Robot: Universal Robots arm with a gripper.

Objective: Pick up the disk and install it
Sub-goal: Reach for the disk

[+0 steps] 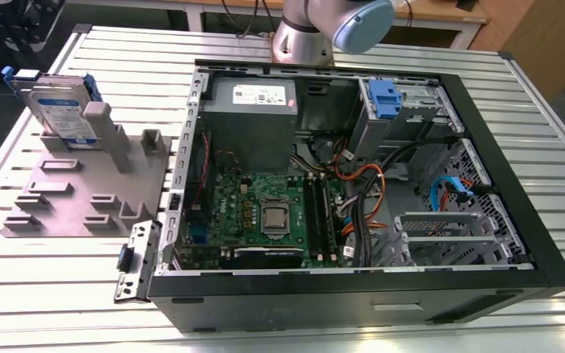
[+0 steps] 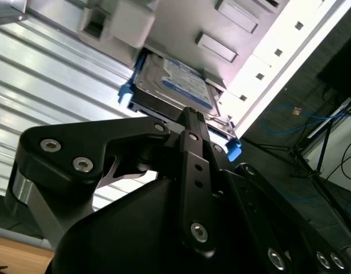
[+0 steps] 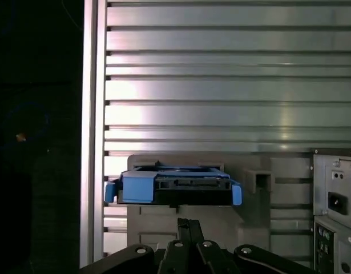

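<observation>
The disk [image 1: 62,107] is a silver-grey drive with a white-and-blue label in a bright blue carrier. It stands tilted on edge against the posts of the grey fixture plate [image 1: 76,191], at the exterior view's left. Both wrist views look down on it: the labelled face of the disk [image 2: 175,85] and the blue carrier edge of the disk [image 3: 175,185]. My black gripper [image 3: 189,224] hangs above the disk, apart from it. Its fingertips [image 2: 189,117] are pressed together with nothing between them.
An open black computer case [image 1: 361,184] lies on the ribbed aluminium table [image 1: 47,294], to the right of the fixture plate in the exterior view. A blue latch [image 1: 385,99] sits on top of its drive cage. The case's corner [image 3: 335,194] shows beside the plate. The arm's joint [image 1: 356,22] is behind the case.
</observation>
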